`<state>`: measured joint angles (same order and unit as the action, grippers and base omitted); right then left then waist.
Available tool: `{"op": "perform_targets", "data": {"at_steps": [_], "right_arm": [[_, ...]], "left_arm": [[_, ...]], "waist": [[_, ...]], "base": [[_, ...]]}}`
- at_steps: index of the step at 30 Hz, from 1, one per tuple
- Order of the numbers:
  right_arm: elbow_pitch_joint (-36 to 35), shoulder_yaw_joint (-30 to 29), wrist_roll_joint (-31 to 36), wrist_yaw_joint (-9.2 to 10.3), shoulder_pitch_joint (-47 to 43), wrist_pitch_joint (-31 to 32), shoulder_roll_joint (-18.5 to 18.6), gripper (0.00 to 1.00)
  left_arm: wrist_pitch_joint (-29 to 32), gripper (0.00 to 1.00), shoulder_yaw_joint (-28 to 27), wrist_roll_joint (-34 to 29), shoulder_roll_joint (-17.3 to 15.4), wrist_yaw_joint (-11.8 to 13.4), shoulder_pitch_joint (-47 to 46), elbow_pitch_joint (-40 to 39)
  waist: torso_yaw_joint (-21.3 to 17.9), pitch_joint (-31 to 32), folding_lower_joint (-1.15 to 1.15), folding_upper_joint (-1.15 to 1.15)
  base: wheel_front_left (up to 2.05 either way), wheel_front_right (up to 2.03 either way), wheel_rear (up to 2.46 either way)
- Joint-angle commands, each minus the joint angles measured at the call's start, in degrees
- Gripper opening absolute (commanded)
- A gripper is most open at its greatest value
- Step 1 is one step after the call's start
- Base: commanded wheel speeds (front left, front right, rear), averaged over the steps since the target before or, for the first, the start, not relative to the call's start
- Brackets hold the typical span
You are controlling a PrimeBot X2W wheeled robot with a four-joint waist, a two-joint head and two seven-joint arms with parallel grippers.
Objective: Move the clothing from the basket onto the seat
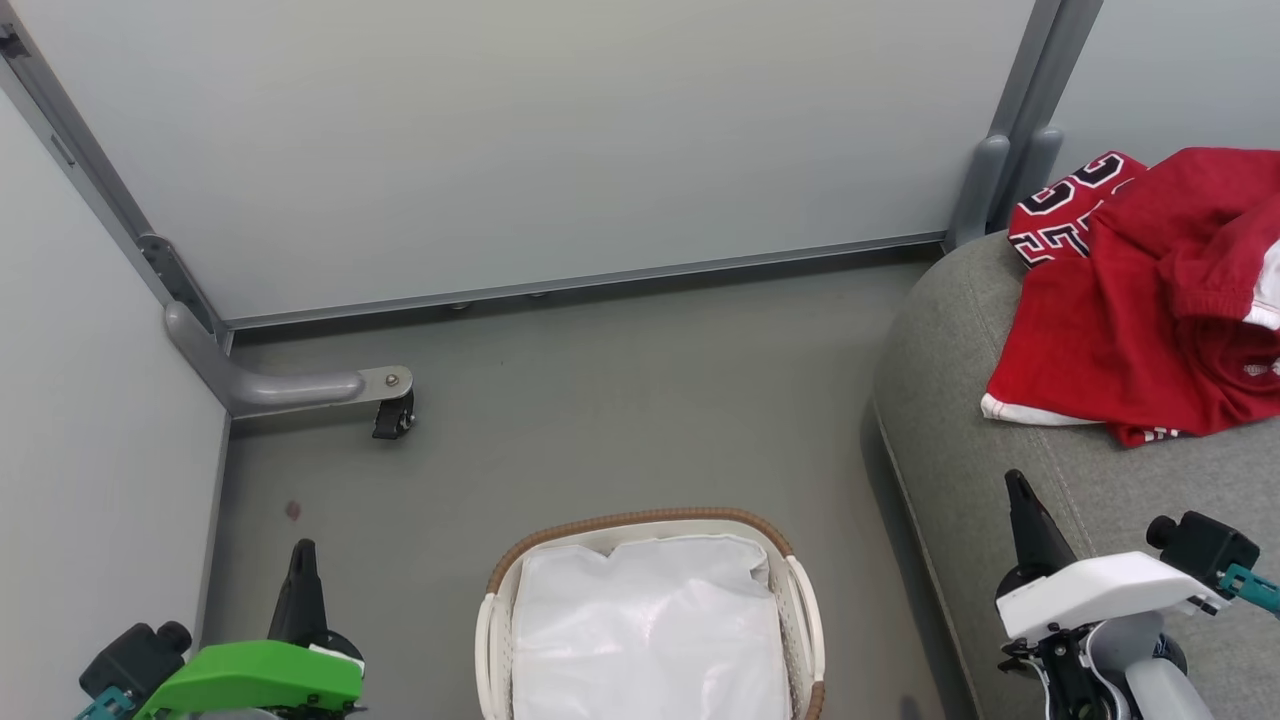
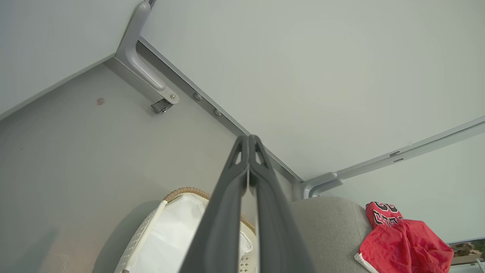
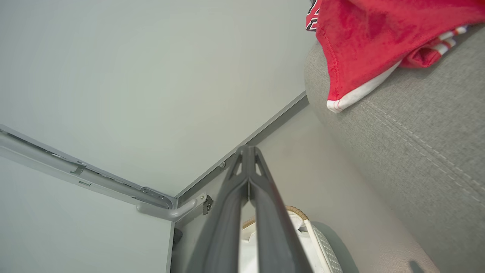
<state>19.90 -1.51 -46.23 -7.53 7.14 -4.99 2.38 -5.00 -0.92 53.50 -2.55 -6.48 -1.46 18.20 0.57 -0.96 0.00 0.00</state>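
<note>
The red clothing (image 1: 1140, 300) lies in a heap on the grey seat (image 1: 960, 400) at the right; black-and-white numbers show on the jersey (image 1: 1065, 205) at the back, under the red shorts. The heap also appears as the clothing (image 2: 405, 242) on the seat (image 2: 329, 223), and again as the clothing (image 3: 363, 41) on the seat (image 3: 416, 136). The basket (image 1: 640, 525) stands on the floor at bottom centre, holding just its white liner (image 1: 650, 630). My left gripper (image 1: 300, 560) at lower left is shut and holds nothing. My right gripper (image 1: 1020, 495), over the seat's front part, is shut and holds nothing.
Grey partition walls close off the back and left. A metal foot with a caster (image 1: 395, 415) juts onto the floor at back left, and a grey post (image 1: 985, 190) stands behind the seat. Bare grey floor (image 1: 620, 400) lies between basket and wall.
</note>
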Motion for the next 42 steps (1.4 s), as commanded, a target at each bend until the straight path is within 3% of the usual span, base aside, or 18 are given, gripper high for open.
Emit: {"op": "perform_targets", "data": {"at_steps": [1, 42], "right_arm": [[-1.02, -0.37, -2.0, 0.03, 0.16, 0.49, 0.37, 0.0], [-4.02, -3.17, -27.8, 0.04, -0.58, 7.07, 0.53, 0.0]], "left_arm": [[0.47, 0.0, -0.43, 1.62, -0.27, -0.18, -1.73, -0.97], [6.99, 0.0, -3.57, 23.39, -0.4, -0.7, -3.8, -2.93]], "waist": [[-0.01, 0.01, 0.0, 0.0], [-0.29, 0.39, 0.0, 0.0]], "base": [[0.0, 0.0, 0.0], [0.0, 0.0, 0.0]]}}
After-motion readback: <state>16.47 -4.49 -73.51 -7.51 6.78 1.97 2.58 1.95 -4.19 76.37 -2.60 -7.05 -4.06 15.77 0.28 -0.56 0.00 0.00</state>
